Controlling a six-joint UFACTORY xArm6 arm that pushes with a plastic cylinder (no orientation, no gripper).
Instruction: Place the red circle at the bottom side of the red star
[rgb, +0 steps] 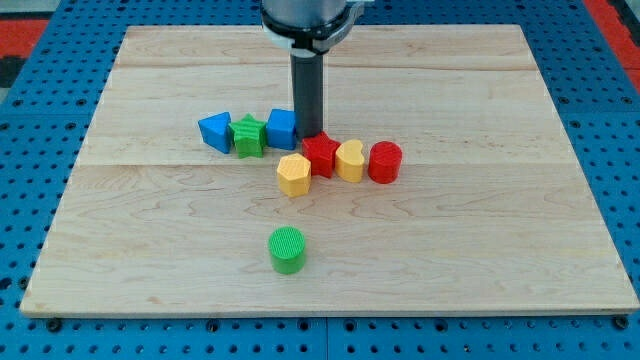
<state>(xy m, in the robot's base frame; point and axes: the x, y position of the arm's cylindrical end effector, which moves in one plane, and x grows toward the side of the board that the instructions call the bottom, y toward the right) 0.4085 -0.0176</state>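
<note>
you have no gripper here, only my tip (311, 134) resting on the counter (480, 250) just behind the red star (320, 154), while the red circle (385, 161) sits to its right past the yellow block (350, 160), not yet at the near side.

Yellow heart (350, 160) wedged between red circle (385, 161) and red star (320, 154).

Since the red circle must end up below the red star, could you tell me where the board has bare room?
Free: the wood between the red star and green circle, and right of the red circle. Crowded: the block row beside my tip, with the yellow hexagon touching the star's lower left.
</note>
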